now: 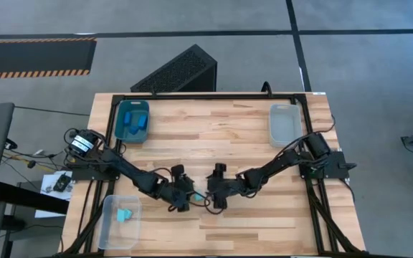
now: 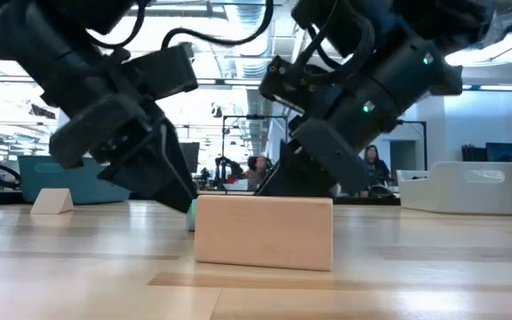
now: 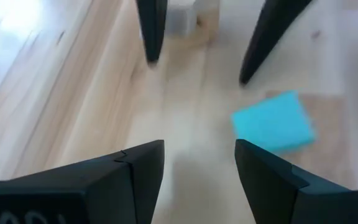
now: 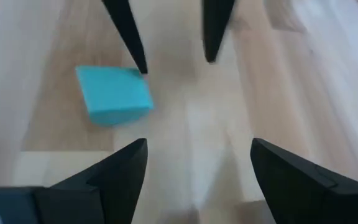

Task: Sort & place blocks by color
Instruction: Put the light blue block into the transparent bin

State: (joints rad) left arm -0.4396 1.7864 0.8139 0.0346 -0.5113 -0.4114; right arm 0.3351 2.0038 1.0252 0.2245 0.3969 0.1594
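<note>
Both grippers face each other low over mid-table. The left gripper (image 1: 189,195) and right gripper (image 1: 212,195) are spread, holding nothing. A cyan block (image 4: 112,94) lies loose between them.

Light cyan block (image 4: 113,95) on pale striped wood table (image 1: 249,136). Tan wood block (image 2: 264,232) in low view centre. Teal bin (image 1: 133,120) upper left, 1 clear bin, 1 light grey bin, black arms (image 1: 138,178).
</note>
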